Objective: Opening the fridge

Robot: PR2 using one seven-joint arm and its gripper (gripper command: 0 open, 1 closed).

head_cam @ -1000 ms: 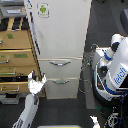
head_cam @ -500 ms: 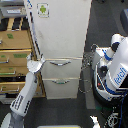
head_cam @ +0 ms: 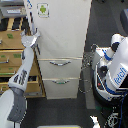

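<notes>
At the left of the frame the gripper (head_cam: 35, 39) reaches the fridge (head_cam: 65, 45) door's left edge. Whether its fingers are spread I cannot tell. Next it probably must catch that edge and pull.

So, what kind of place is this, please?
Probably a mock kitchen in a robotics lab. A tall white fridge with silver bar handles stands beside a tan wooden drawer cabinet, and a second white robot is parked on the exterior view's right. The working arm's claw is at the fridge's edge.

Soft, low-resolution blur throughout; bright even light on the fridge (head_cam: 64, 45), dark floor (head_cam: 100, 30) beside it.
</notes>
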